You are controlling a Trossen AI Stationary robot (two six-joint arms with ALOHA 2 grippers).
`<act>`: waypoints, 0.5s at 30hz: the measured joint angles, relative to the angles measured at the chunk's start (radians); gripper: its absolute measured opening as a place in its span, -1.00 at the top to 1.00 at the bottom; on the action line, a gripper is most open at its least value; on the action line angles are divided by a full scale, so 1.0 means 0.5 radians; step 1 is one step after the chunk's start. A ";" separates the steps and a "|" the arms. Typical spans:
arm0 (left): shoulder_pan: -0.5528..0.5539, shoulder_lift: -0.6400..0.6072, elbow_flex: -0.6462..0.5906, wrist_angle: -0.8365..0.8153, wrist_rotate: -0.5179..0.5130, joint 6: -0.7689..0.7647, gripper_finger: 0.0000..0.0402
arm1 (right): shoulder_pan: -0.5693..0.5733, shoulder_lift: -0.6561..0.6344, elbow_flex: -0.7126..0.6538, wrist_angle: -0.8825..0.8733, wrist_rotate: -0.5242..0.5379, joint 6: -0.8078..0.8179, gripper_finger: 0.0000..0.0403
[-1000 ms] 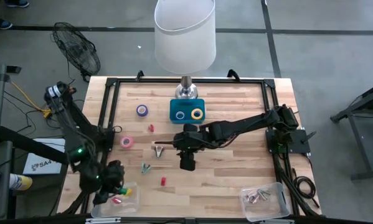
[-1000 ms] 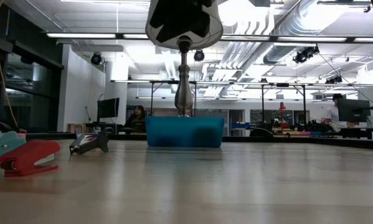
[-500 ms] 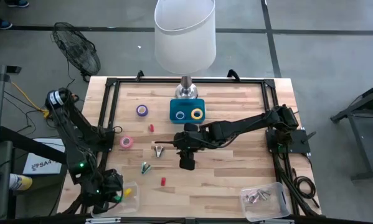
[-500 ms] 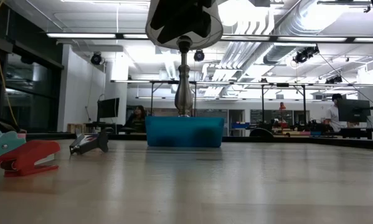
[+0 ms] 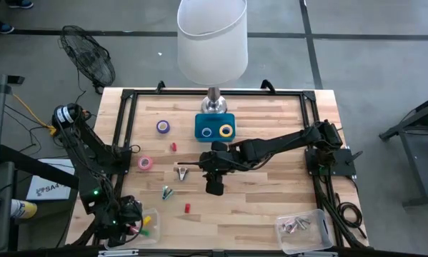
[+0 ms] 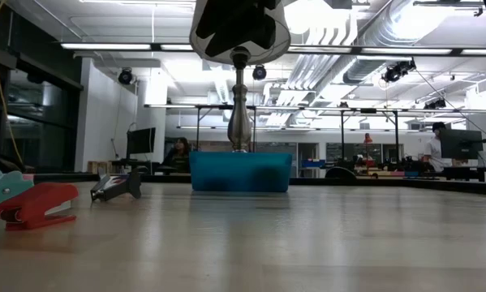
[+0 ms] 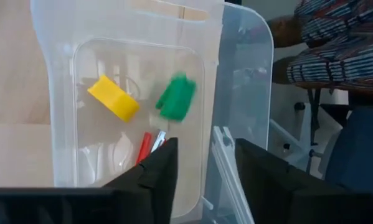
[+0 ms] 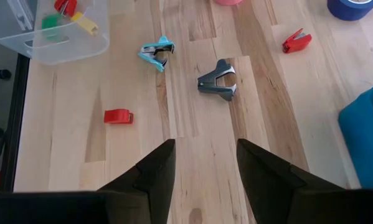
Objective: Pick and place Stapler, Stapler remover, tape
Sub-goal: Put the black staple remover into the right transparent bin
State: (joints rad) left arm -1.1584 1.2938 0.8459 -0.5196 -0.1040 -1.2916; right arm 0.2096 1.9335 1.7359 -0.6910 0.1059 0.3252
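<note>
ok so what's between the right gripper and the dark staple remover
Nothing. In the right wrist view, only bare wood of the table lies between the open right gripper and the dark staple remover.

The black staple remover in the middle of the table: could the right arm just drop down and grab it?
Probably yes. The black staple remover lies alone on bare wood just ahead of the right gripper, whose jaws stand open above the table, with nothing between them.
</note>
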 joint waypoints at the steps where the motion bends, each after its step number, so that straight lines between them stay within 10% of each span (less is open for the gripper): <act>1: 0.000 0.000 0.000 -0.001 0.009 0.002 0.17 | 0.000 0.000 0.000 0.000 0.000 0.000 0.19; 15: 0.001 -0.314 0.000 -0.258 -0.610 0.007 0.17 | 0.000 0.000 0.001 -0.001 0.000 0.000 0.20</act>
State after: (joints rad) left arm -1.1580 1.1368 0.8459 -0.6487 -0.4091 -1.2881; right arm 0.2096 1.9335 1.7363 -0.6914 0.1058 0.3252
